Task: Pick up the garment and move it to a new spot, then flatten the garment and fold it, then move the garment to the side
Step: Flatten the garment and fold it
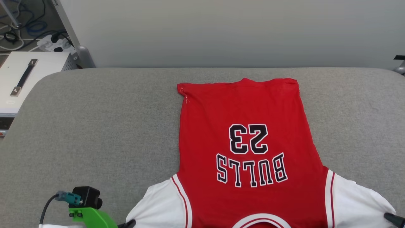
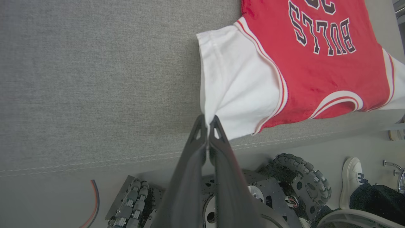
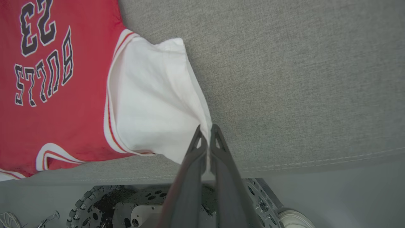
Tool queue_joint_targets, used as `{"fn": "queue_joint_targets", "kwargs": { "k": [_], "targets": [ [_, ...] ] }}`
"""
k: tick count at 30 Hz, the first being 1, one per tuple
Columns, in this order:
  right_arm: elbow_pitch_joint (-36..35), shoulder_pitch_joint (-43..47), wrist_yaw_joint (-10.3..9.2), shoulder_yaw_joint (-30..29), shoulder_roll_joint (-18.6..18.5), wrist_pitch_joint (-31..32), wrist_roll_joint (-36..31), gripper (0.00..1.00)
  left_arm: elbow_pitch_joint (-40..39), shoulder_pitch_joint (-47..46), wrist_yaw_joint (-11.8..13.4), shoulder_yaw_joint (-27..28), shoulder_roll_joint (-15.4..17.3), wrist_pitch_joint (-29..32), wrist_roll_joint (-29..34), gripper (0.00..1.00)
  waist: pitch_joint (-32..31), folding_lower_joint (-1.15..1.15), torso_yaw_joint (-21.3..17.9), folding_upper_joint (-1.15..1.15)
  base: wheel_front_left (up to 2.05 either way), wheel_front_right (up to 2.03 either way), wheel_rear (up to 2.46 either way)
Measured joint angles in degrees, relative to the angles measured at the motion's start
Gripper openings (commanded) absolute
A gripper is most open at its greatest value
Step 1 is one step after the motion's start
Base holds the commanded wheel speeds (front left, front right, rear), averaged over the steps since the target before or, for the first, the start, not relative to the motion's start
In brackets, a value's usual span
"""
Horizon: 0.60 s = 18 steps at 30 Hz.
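Nearest us, below the table's [image 1: 95,126] front edge, the left wrist view shows a wheel [image 2: 303,180] of our base and a person's white shoe [image 2: 351,180] on the floor. At that edge our left gripper [image 2: 208,122] has its fingers [image 2: 221,148] pressed together on the corner of the white sleeve [image 2: 234,79] on our left, with the cloth pinched between the tips. Our right gripper [image 3: 207,129] does the same on the other side: its fingers [image 3: 193,164] are clamped on the outer corner of the right sleeve [image 3: 152,104], which is drawn toward the tips in soft creases. In the head view a green mount [image 1: 91,217] carrying a small black camera sits at the lower left.

Between our two grips the garment [image 1: 246,107] lies face up on the grey table, right of the middle, with both sleeves spread outward. Its collar [image 1: 261,216], trimmed in red and white, is closest to us at the near edge. Farther out come the black letters "BULLS" [image 1: 252,169], upside down to us, then the number 23 [image 1: 248,138]. The red body lies mostly flat and narrows slightly to the hem [image 1: 237,83], which stops short of the table's far edge.

Beyond the table stands a pale wall [image 1: 221,31]. To the far left we see a white box [image 1: 28,79] with a dark handle, and behind it a power strip [image 1: 53,44] among cables on the floor.
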Motion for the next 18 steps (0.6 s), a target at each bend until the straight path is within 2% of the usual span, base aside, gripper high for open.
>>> {"fn": "queue_joint_targets", "kwargs": {
  "k": [1,2,3,8,13,18],
  "targets": [
    [-0.7,0.0,-0.01,0.0,0.1,0.6,-0.5,0.29,-0.6,-0.1,0.0,-0.1,0.0,0.4,0.0,0.0,0.4,0.0,0.1,0.0,0.0,0.0,0.0],
    [-1.8,-0.2,-0.01,0.1,0.1,0.7,-1.1,0.97,-1.3,-0.1,0.0,-0.2,0.0,0.5,0.0,0.0,0.9,0.0,0.1,0.0,0.0,0.0,0.0],
    [-2.8,-0.5,-0.01,0.3,-0.1,0.7,-1.6,1.0,-2.1,-0.3,0.0,-0.3,0.0,0.9,0.0,0.0,1.4,0.0,0.2,0.0,0.0,0.0,0.0],
    [-6.2,-4.2,-0.01,1.0,-1.1,1.0,-0.7,1.0,-6.3,-1.9,0.4,-1.2,0.4,2.6,0.3,0.0,4.5,0.0,0.9,0.0,0.0,0.0,0.0],
    [-8.1,-13.2,-0.02,3.0,-2.9,1.7,-0.2,1.0,-10.5,-3.1,1.0,-2.5,1.3,4.4,2.0,0.0,8.7,0.0,1.9,0.0,0.0,0.0,0.0],
    [-6.1,-24.4,-0.02,6.3,-5.2,2.7,-0.2,1.0,-13.2,-5.4,1.0,-3.7,1.4,4.7,4.0,0.0,13.3,0.0,3.4,0.0,0.0,0.0,0.0]
  ]
}}
